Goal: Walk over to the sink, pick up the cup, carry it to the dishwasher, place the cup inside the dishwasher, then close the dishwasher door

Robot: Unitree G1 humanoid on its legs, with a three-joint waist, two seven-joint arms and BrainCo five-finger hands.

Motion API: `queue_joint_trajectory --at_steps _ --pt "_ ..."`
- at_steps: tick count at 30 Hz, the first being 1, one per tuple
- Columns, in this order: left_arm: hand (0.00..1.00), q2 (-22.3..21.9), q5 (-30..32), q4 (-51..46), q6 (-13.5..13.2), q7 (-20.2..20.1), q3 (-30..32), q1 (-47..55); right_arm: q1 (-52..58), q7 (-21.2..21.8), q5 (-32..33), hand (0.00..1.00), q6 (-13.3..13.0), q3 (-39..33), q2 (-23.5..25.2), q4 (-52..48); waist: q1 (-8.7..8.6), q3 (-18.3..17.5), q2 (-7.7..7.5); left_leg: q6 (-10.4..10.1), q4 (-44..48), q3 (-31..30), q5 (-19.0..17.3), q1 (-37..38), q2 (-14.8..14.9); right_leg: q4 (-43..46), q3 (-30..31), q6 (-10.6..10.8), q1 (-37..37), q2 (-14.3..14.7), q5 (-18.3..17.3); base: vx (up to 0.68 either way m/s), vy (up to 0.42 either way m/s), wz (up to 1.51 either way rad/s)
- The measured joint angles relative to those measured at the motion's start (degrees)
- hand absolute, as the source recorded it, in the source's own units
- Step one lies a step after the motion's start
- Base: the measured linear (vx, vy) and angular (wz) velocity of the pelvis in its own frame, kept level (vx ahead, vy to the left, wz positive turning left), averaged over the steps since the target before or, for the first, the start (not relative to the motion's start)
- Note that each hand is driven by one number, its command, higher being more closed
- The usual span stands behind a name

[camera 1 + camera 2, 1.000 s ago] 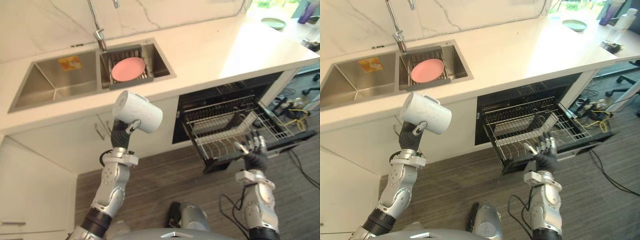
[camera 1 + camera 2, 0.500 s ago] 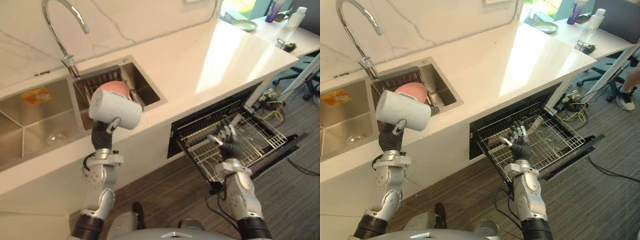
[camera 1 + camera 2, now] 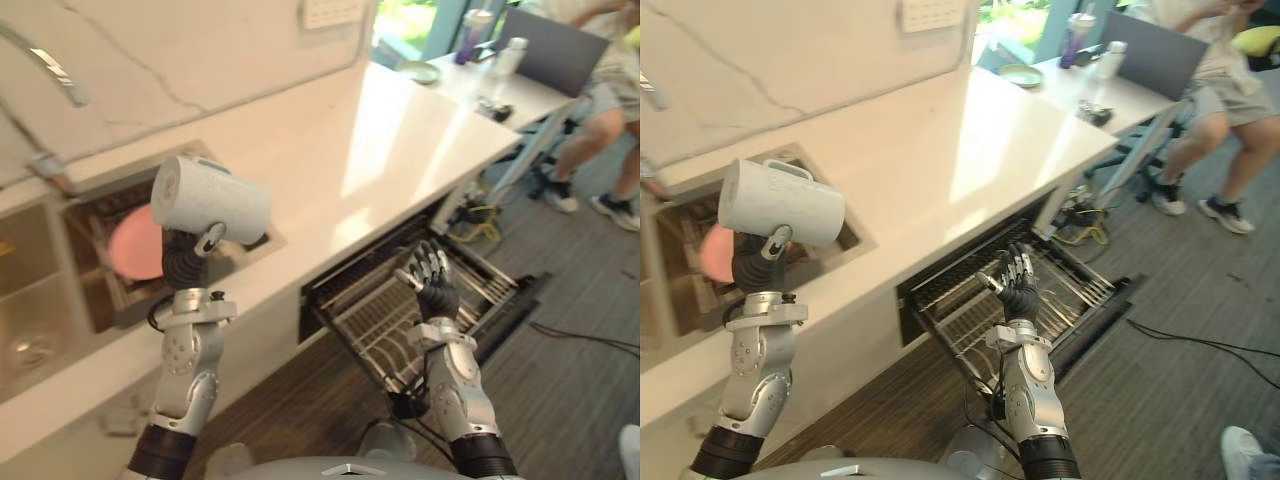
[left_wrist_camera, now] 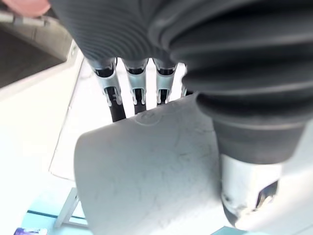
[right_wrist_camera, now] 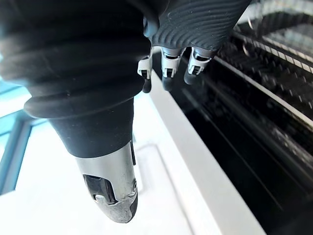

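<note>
Left robot hand (image 3: 184,266) raised at the near left, fingers (image 4: 113,100) and thumb curled round a white cup (image 3: 210,200); cup gripped on its side, handle uppermost, held in the air over the near edge of the counter (image 3: 370,140), above the right end of the sink (image 3: 85,300); pink plate (image 3: 135,248) lying in the sink, partly hidden behind the cup and hand; pale, glossy counter running from the sink away to the far right; dishwasher (image 3: 335,290) built in under the counter, right of the sink, door (image 3: 518,298) dropped open toward the floor (image 3: 560,400); wire rack (image 3: 385,325) drawn out over the door; right robot hand (image 3: 430,282) lifted upright over that rack, fingers (image 5: 166,73) straight and slightly spread, wide and holding nothing, not touching the rack; well apart from the cup, with the open dishwasher between and below; at the far right, a green dish (image 3: 418,71) on a separate table past the counter's far end, a clear bottle (image 3: 505,58) and a laptop (image 3: 555,60) just beyond, a seated person (image 3: 605,90) beside them.
</note>
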Motion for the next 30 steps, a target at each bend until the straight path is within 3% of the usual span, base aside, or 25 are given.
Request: queue_joint_trajectory --at_steps 1,2,5,10,12,14,15,16,17,18,19,20,22,23,30 --pt "1.0 0.1 0.1 0.6 0.0 -0.1 -0.6 -0.9 0.0 -0.4 0.0 0.0 -0.4 -2.5 -0.1 -0.1 -0.55 -0.1 0.77 -1.2 2.1 -1.2 -1.2 -1.2 1.7 -2.3 0.0 2.6 0.6 2.5 -1.6 0.07 -0.281 -0.53" --pt "1.0 -0.5 0.2 1.2 0.2 -0.4 -0.9 -2.4 0.2 -1.3 0.0 0.0 -0.6 -5.5 -0.7 -0.1 -0.98 0.1 2.01 -2.4 5.0 -3.0 -2.7 -2.5 4.1 -2.8 -0.5 2.8 0.6 4.8 -2.7 0.07 -0.207 -0.44" --pt "1.0 -2.0 0.3 1.3 0.6 -1.1 -1.1 -3.9 0.6 -1.6 0.1 0.0 -0.8 -10.6 -2.2 -0.3 -2.08 0.0 2.94 -4.4 7.2 -4.1 -4.1 -1.3 8.0 -1.4 -0.6 1.4 1.5 8.8 -4.6 0.09 -0.128 -0.35" --pt "1.0 -3.9 0.3 1.3 2.3 -1.0 -2.2 -4.6 1.3 -0.6 0.7 0.0 0.1 -12.2 -3.4 -4.9 -3.05 -0.1 3.33 -5.2 7.1 -2.8 -4.7 1.1 8.4 3.9 1.0 1.6 0.2 8.9 -8.5 0.1 -0.068 -0.14" --pt "1.0 -4.5 0.3 1.5 2.3 -1.0 -2.7 -4.5 2.2 0.6 1.0 0.0 1.0 -12.2 -3.5 -4.9 -3.01 0.2 4.04 -4.3 9.6 -2.8 -4.4 1.0 9.0 4.6 0.9 1.3 0.4 9.0 -10.0 0.07 -0.046 0.02" --pt "1.0 -4.5 0.3 3.0 2.2 -1.0 -4.0 -4.3 3.2 1.9 2.2 0.0 1.6 -12.3 -3.5 -4.9 -3.5 0.1 5.55 -0.4 17.4 -2.8 -2.2 -2.4 11.0 4.1 0.5 0.9 2.1 9.4 -10.6 0.09 -0.087 0.15" --pt "1.0 -4.5 0.2 3.6 2.2 -1.0 -4.5 -4.3 3.3 2.3 2.6 0.0 1.6 -12.4 -3.4 -4.9 -3.58 0.2 5.84 0.4 19.2 -2.8 -1.3 -3.4 11.5 3.5 0.3 0.8 3.3 9.2 -10.5 0.13 0.006 0.3" --pt "1.0 -4.8 0.3 4.6 2.2 -0.9 -6.3 -4.2 3.8 3.0 2.6 0.0 1.6 -12.5 -3.4 -5.0 -3.77 0.3 5.67 0.1 19.7 -0.4 -1.4 -3.8 11.9 2.8 -1.0 0.9 5.1 8.1 -10.4 0.13 0.065 0.45" --pt "1.0 -4.9 0.3 5.5 1.8 -0.7 -9.4 -4.8 3.9 2.9 2.8 0.0 1.7 -13.2 -3.3 -5.1 -4.6 -0.1 6.13 2.0 18.1 5.4 0.0 -3.3 12.2 2.5 -2.6 1.0 6.4 7.1 -10.3 0.14 0.084 0.57" --pt "1.0 -5.0 0.3 5.8 1.8 -0.7 -10.9 -5.4 4.0 2.8 3.1 0.0 1.8 -13.7 -3.2 -5.3 -5.21 -0.2 6.22 1.6 17.2 6.3 0.8 -2.9 12.0 2.1 -3.6 1.3 7.1 6.6 -10.2 0.1 0.033 0.82" --pt "1.0 -5.6 0.5 6.2 1.8 -0.2 -13.7 -7.2 4.9 2.8 3.8 0.0 2.3 -13.9 -3.2 -7.1 -5.74 -0.3 6.15 1.6 14.3 5.8 1.4 -2.9 9.7 1.3 -5.4 2.0 7.8 5.5 -9.7 0.06 0.022 0.74" --pt "1.0 -6.0 1.4 6.4 1.8 0.7 -14.6 -9.1 4.8 3.2 5.2 0.0 2.2 -13.9 -3.1 -8.0 -5.57 -0.4 6.05 0.7 10.6 5.7 1.9 -2.0 7.4 0.9 -5.6 2.4 7.3 4.3 -9.3 0.02 0.028 0.65" --pt "1.0 -6.3 2.7 6.7 1.8 2.9 -15.5 -11.3 4.9 4.2 7.2 0.0 2.2 -14.0 -2.3 -8.4 -5.77 -0.4 6.08 -0.5 5.6 5.5 2.7 -1.2 5.6 -0.6 -7.0 2.5 7.6 3.8 -7.9 -0.02 0.049 0.36" --pt "1.0 -5.5 2.7 6.3 2.5 7.7 -14.9 -14.7 7.2 6.7 7.4 0.0 2.1 -14.2 0.6 -9.5 -5.11 1.5 3.26 1.2 -5.9 2.9 8.2 -2.0 -0.8 -11.6 -10.1 3.4 8.7 3.1 0.4 -0.02 0.024 0.18" --pt "1.0 -5.7 1.5 5.3 3.2 6.5 -13.2 -13.6 6.6 6.7 7.5 0.0 1.8 -14.0 0.4 -9.5 -4.42 2.3 3.54 1.9 -5.7 2.5 7.5 -3.4 -0.6 -11.7 -11.5 3.3 9.3 3.0 -0.6 0.0 -0.001 0.09"
